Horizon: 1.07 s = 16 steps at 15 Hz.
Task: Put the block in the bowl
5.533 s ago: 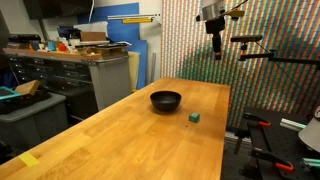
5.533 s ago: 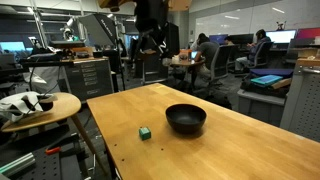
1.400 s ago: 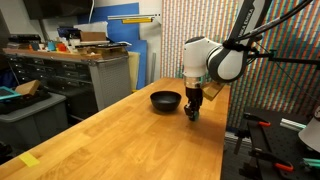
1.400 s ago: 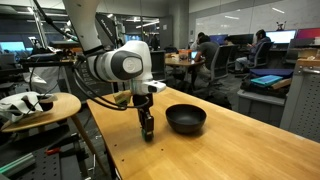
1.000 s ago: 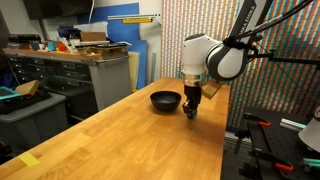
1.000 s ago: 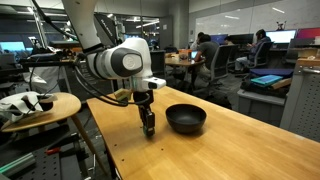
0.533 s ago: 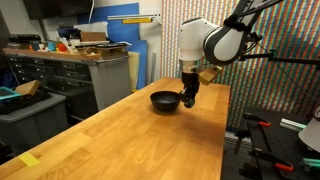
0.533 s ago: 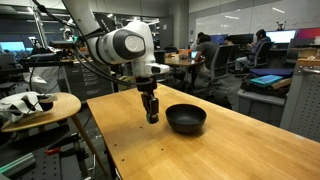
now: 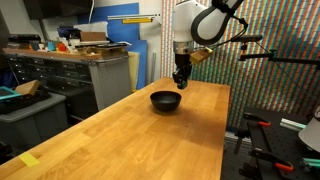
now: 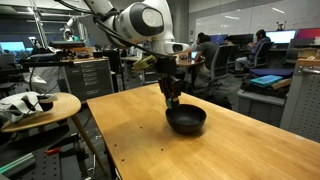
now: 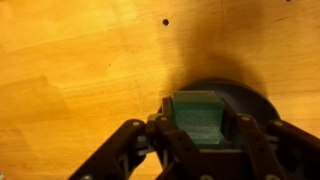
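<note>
**Item: claw (image 11: 197, 125), loaded.** Clenched on the block (image 11: 196, 112), a dark-green cube pinched between the two fingers and carried in the air, clear of the wooden counter (image 11: 80, 70).

**Item: black bowl (image 11: 248, 100).** In the wrist view it lies directly beneath the block, its body spreading toward 3 o'clock. In both exterior views the claw (image 9: 181, 83) (image 10: 172, 99) hangs above the bowl (image 9: 166, 100) (image 10: 186, 120), nearer its rim than its middle.

**Hazards, judged.**
- Releasing here risks the cube striking the rim and skipping onto the counter.
- The bowl is deep and matte, but a drop from height could still bounce the cube out.
- A careless descent could knock the bowl aside.

**Edges and clearance.** The counter (image 9: 130, 140) is bare around the bowl. Wide open wood runs toward 7 o'clock in an exterior view, and its side edge lies at 3 o'clock, some way off. Nothing crowds a straight descent.
</note>
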Tool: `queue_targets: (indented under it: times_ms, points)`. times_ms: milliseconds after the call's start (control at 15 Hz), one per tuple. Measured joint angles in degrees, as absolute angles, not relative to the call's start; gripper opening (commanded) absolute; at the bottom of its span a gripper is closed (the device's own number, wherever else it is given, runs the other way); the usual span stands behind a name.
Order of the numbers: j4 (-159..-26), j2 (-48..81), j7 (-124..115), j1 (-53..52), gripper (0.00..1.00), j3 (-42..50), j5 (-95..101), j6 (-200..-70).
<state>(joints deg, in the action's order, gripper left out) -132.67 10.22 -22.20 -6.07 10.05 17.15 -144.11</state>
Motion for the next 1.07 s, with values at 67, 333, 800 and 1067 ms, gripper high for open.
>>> queue_targets:
  times_ms: [67, 333, 800, 1067]
  points:
    - [-131.3, 10.9, -20.7, -5.2, 0.21, 9.9, 16.8, -144.1]
    - [-124.7, 15.8, -12.5, -1.5, 0.21, 8.9, 12.9, -144.1]
    - [-112.3, 26.9, 2.5, 3.7, 0.21, 3.6, 3.6, -142.4]
    - [-107.1, 31.4, 7.2, 5.3, 0.21, 1.3, 1.4, -139.2]
